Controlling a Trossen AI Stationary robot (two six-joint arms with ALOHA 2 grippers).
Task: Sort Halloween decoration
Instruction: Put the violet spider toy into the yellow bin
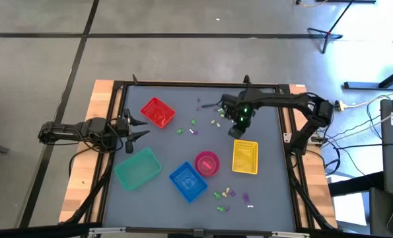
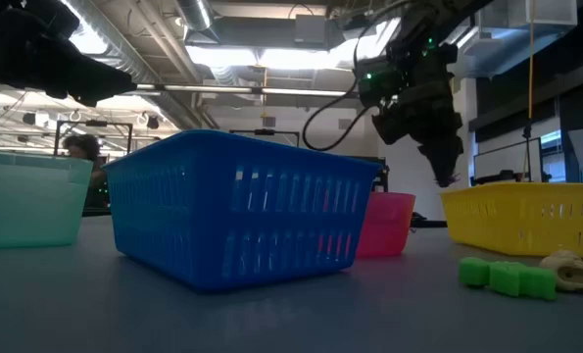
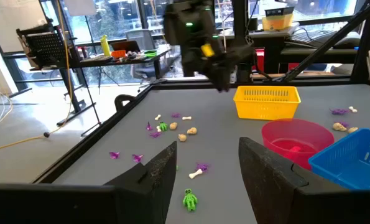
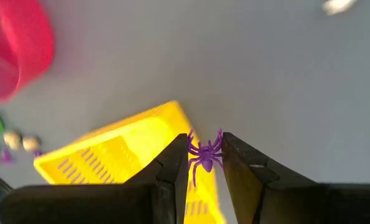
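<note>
Right gripper [image 4: 204, 155], which I watch hovering above the slatted plastic yellow basket [image 4: 116, 155], pinches 1 leggy purple spider [image 4: 203, 152]; only its wrist view shows that. Left gripper [image 3: 206, 168] rests open.

Four baskets [image 1: 245, 158]; one pink bowl [image 1: 207, 162]; two pincers [image 1: 238, 131]

The right hand [image 4: 204, 163] hangs above the table, fingers pinched together; the left hand [image 3: 206, 165] waits, fingers spread.

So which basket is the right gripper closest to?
The yellow basket. The right gripper, shut on a purple spider, hangs near its far end; the red, blue and teal baskets lie further left.
</note>
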